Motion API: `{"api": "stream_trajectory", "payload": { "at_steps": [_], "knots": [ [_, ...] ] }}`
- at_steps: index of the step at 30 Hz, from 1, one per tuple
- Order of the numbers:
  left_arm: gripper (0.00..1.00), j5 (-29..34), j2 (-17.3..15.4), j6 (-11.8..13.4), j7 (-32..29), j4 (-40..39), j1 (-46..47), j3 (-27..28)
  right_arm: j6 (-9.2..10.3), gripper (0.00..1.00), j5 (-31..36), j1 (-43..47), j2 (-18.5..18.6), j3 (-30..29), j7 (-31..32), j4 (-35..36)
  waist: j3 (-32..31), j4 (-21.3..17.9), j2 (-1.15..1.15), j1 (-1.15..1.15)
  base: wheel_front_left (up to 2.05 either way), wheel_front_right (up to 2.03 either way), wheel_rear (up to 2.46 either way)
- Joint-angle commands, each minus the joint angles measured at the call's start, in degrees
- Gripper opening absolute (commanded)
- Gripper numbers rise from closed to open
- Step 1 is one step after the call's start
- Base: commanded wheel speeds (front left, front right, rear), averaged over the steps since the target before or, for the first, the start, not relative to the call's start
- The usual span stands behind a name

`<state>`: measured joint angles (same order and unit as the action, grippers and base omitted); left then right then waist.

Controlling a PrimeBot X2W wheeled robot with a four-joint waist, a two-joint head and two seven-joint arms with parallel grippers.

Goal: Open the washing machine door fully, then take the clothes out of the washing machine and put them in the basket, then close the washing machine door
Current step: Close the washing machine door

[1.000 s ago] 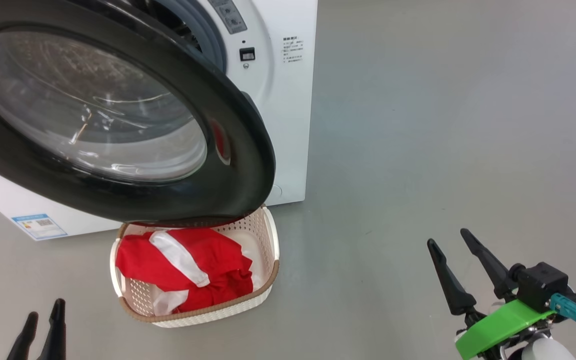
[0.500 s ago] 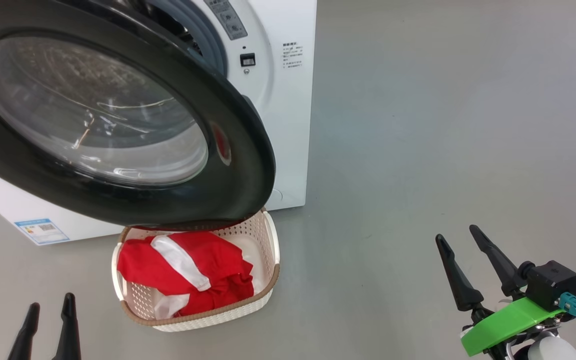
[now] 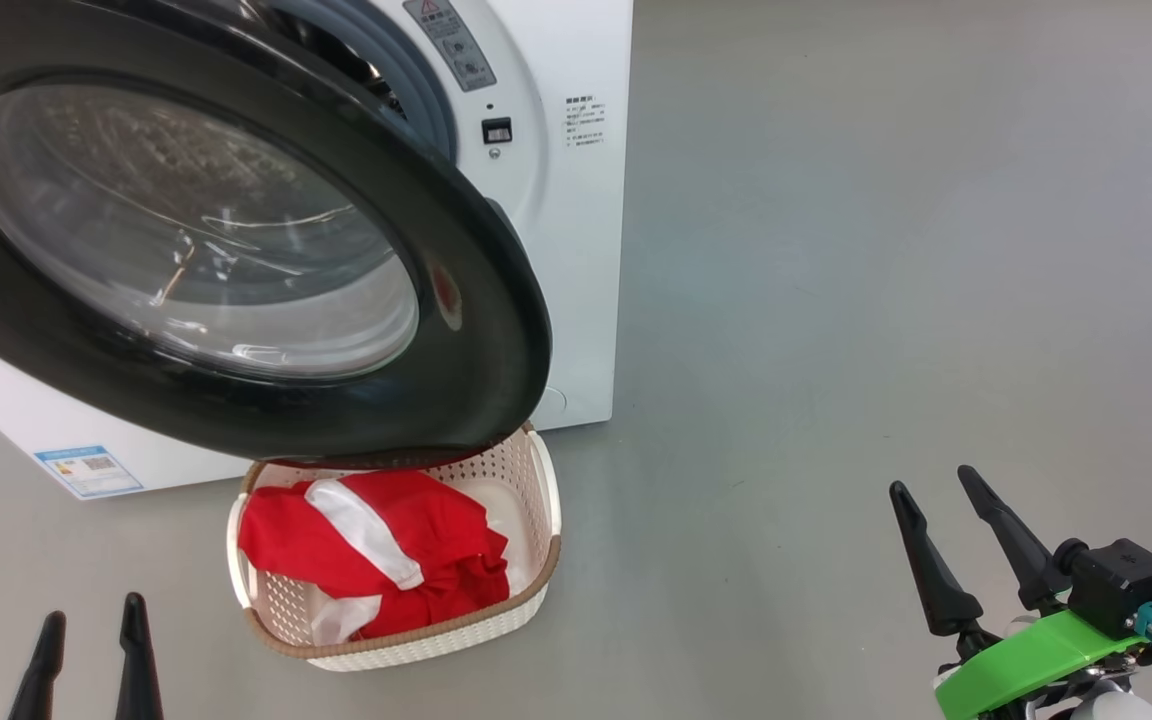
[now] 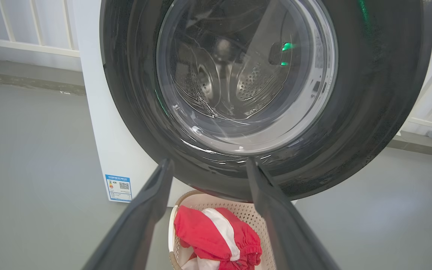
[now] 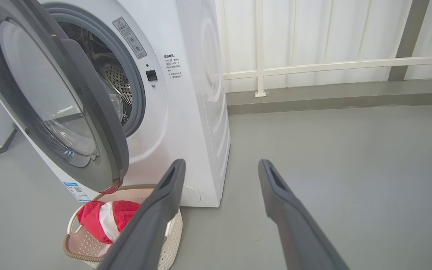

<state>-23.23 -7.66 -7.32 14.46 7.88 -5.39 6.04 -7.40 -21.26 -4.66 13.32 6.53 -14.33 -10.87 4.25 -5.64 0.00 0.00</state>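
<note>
Door (image 3: 481, 300) rim overhangs basket (image 3: 416, 648) rear edge; bare floor (image 3: 836, 300) stretches right.

Bright, even light; glare streaks the washing machine door (image 3: 236, 250).

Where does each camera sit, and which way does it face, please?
Head view: on the head, looking forward and down at the washing machine door and the basket; left end effector lower left, right end effector lower right.
Left wrist view: on the left wrist, squarely facing the door's glass; its own fingers rise from the bottom.
Right wrist view: on the right wrist, facing the washing machine and a white railing; its own fingers at the bottom.
Shared: all show the clothes in the basket.
</note>
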Motion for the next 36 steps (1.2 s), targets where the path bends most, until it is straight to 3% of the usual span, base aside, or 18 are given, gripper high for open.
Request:
{"api": "stream_trajectory", "payload": {
  "at_steps": [1, 11, 32, 33, 34, 36],
  "knots": [
    [1.0, 0.9, -0.4, -0.2, 0.5, -1.7, 1.0, 2.3, -0.09, 1.0, 0.3, 0.0, 0.5, 0.7, -0.7, 1.7, -0.1, 0.1, 0.0, 0.0, 0.0, 0.0, 0.0],
    [1.0, 1.4, 1.0, -0.2, 0.5, -0.9, 0.6, 2.2, -0.09, 1.0, 0.4, 1.2, -0.1, -0.2, -0.7, 1.7, -0.5, 0.4, 0.0, 0.0, 0.0, 0.0, 0.0],
    [1.0, 1.7, 1.0, -0.2, 0.5, -0.7, 0.2, 0.6, -0.09, 1.0, -0.4, 0.4, 0.3, 1.2, -0.7, 1.7, -0.9, 1.8, 0.0, 0.0, 0.0, 0.0, 0.0],
    [1.0, 1.8, 1.0, -0.2, 0.5, -0.8, 0.3, 0.4, -0.09, 0.93, -0.6, 0.1, 0.3, 1.5, -0.7, 1.7, -0.8, 2.1, 0.0, 0.0, 0.0, 0.0, 0.0],
    [1.0, 1.9, 1.0, -0.2, 0.5, -0.8, 0.4, 0.2, -0.09, 0.58, -0.7, -0.2, 0.3, 1.9, -0.7, 1.7, -0.7, 2.5, 0.0, 0.0, 0.0, 0.0, 0.0],
    [1.0, 2.1, 1.1, -0.2, 0.5, -0.9, 0.4, -0.2, -0.09, 0.13, -1.1, -1.1, 0.3, 3.0, -0.7, 1.5, -0.5, 3.2, 0.0, 0.0, 0.0, 0.0, 0.0]
  ]
}}
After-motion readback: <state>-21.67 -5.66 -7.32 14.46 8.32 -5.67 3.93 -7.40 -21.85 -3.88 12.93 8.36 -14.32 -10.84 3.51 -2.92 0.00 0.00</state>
